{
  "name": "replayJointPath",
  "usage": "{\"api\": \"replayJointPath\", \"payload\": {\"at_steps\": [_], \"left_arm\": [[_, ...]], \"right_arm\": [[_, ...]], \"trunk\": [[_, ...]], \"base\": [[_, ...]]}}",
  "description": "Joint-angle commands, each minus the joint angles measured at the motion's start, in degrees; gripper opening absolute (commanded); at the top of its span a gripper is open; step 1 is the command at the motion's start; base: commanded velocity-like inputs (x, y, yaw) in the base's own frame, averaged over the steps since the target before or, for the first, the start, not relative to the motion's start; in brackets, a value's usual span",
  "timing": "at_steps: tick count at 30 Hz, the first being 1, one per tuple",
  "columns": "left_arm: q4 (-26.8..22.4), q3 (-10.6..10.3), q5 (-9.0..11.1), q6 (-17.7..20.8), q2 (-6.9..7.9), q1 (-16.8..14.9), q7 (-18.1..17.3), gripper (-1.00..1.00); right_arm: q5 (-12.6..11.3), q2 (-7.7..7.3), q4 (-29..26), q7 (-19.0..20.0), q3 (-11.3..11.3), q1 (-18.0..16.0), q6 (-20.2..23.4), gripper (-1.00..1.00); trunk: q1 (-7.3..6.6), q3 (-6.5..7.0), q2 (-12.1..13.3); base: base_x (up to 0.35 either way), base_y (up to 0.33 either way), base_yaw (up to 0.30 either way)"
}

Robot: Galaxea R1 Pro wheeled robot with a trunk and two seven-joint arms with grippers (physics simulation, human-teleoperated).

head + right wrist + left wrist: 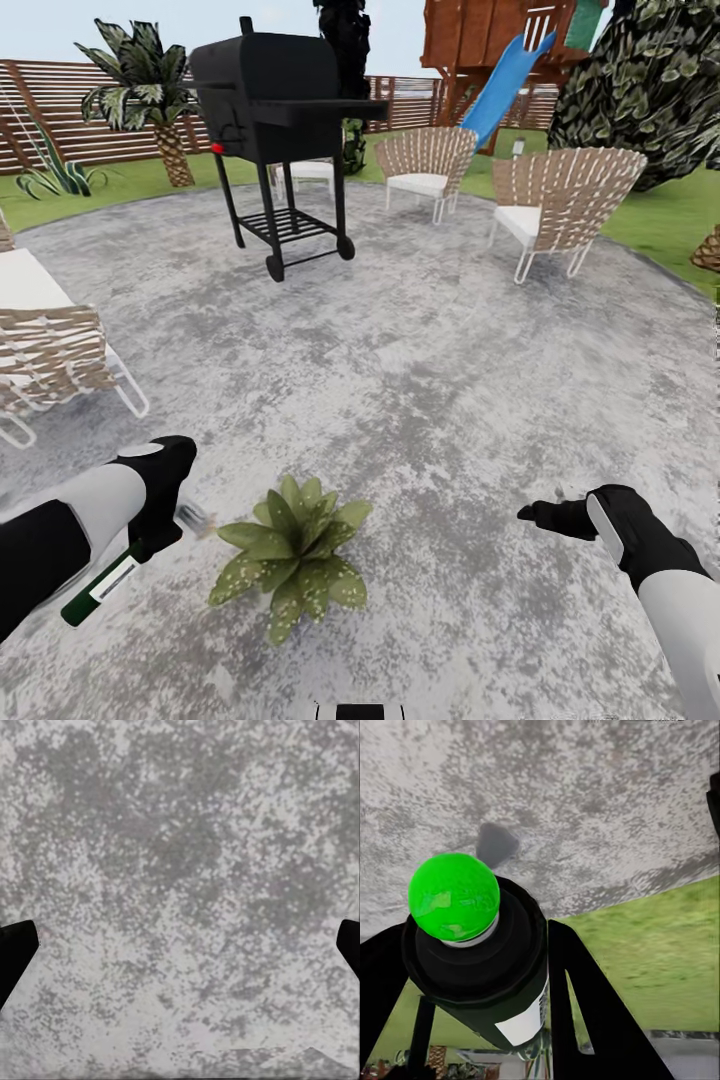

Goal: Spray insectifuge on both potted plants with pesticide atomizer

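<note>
**Atomizer in left grip, plant at six o'clock**

Patio (430,350): grey, mottled, wide. Grill (275,100) at twelve o'clock. Potted plant (292,553) low at six o'clock, soft leaves, likely to bend if brushed. Left gripper (163,528) at eight o'clock, fingers (585,997) pinching the pesticide atomizer (105,585) around its body. Bottle looks light, rigid, smooth; mid-body hold seems safest. Right gripper (545,515) at four o'clock, fingers spread, holding nothing.
</note>
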Motion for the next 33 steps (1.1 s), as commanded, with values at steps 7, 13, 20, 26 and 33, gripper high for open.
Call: {"api": "replayJointPath", "payload": {"at_steps": [7,13,20,26,33], "left_arm": [[-0.23,0.26,-0.63,0.41,0.08,0.91,-0.57,-1.0],[-0.23,0.3,-0.71,0.41,0.08,0.99,-0.54,-1.0],[-0.23,0.63,-0.71,0.41,0.08,0.99,-0.57,-1.0],[-0.23,0.7,-0.69,0.43,0.08,0.99,-0.58,-1.0],[-0.23,0.68,-0.69,0.43,0.08,0.99,-0.58,-1.0]], "right_arm": [[-0.16,0.02,-0.13,-0.07,-0.15,-0.04,0.33,1.0],[-0.16,0.02,-0.15,-0.07,-0.15,-0.04,0.33,1.0],[-0.16,0.02,-0.15,-0.07,-0.21,-0.04,0.33,1.0],[-0.16,0.02,-0.15,-0.07,-0.23,-0.04,0.33,1.0],[-0.16,0.02,-0.15,-0.07,-0.17,-0.04,0.33,1.0]], "trunk": [[0.0,-0.04,-0.02],[0.0,-0.04,-0.02],[0.0,0.05,-0.02],[0.0,0.2,-0.02],[0.0,0.37,-0.02]], "base": [[0.031,0.122,-0.08],[0.0,0.003,-0.001],[0.016,0.234,-0.144],[0.002,0.328,-0.251],[0.0,0.339,-0.255]]}}
